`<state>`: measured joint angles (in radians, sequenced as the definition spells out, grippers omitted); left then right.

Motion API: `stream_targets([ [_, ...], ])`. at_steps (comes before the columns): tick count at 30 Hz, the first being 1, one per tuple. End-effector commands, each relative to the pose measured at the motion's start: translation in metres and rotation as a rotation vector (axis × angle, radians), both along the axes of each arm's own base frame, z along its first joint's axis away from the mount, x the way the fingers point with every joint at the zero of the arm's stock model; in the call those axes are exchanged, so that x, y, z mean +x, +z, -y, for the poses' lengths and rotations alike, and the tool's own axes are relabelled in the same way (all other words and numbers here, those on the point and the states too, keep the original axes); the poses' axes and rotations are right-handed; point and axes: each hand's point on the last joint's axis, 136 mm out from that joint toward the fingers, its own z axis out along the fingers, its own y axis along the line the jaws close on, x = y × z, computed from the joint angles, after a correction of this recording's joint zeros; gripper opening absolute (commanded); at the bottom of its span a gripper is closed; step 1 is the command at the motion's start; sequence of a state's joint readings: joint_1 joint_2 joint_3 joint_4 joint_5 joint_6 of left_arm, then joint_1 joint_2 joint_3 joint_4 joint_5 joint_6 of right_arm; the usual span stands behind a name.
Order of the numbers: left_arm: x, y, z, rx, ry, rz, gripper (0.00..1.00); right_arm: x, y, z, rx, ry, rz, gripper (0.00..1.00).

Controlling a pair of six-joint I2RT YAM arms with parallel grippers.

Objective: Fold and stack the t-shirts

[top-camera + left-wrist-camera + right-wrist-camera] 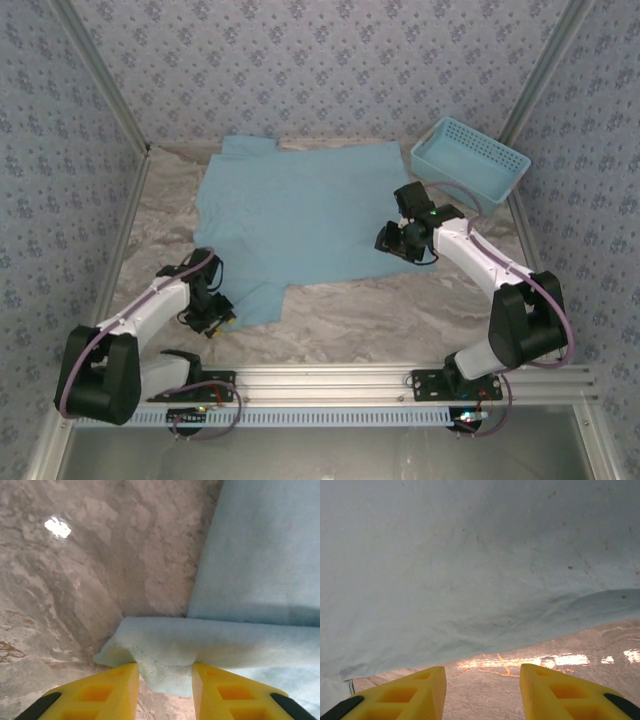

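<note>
The t-shirt [300, 215] lies spread flat on the desk [400, 310], covering the middle of the top view from the centre left almost to the basket [470, 165] at the upper right. It is thin, soft cloth. We judge it light and limp, so it will sag and drape the moment we lift it and will hold no shape of its own. It is not fragile, but it should slide easily on the smooth marbled surface, so a one-sided pull would drag the whole garment rather than fold it. The best places to hold it are the stitched edges, meaning a sleeve hem or the bottom hem, where the doubled cloth gives the fingers something to bite.

One sleeve sticks out at the upper left of the shirt and the other at the lower left. We therefore read the shoulders as pointing to the left of the top view and the bottom hem to the right. The long axis runs left to right across the frame. No print shows on the upper face.

In the left wrist view, the left gripper [162, 672] straddles the hem of the lower sleeve [165, 645], with puckered cloth between its fingers. It is not clamped yet. In the right wrist view, the right gripper [482, 675] stands released with bare desk between its fingers, just short of the shirt's edge.
</note>
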<state>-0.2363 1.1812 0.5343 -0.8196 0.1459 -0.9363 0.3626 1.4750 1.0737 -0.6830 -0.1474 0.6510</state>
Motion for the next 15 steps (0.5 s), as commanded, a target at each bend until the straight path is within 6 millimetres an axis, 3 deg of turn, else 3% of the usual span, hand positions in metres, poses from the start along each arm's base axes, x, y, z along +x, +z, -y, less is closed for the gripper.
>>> stream_targets([
  [1, 0.003, -0.006, -0.003, 0.037, -0.014, 0.010, 0.29, -0.012, -0.002, 0.002, -0.002, -0.011, -0.036, 0.45],
  [5, 0.012, -0.004, 0.008, 0.021, -0.056, 0.033, 0.15, -0.014, -0.003, 0.004, -0.008, -0.014, -0.038, 0.45],
  [10, 0.011, 0.017, 0.018, 0.032, -0.084, 0.062, 0.00, -0.017, -0.004, 0.015, -0.052, -0.033, -0.039, 0.45],
  [15, 0.001, 0.041, 0.014, 0.052, -0.075, 0.079, 0.00, -0.021, -0.011, 0.043, -0.117, -0.105, -0.054, 0.46],
])
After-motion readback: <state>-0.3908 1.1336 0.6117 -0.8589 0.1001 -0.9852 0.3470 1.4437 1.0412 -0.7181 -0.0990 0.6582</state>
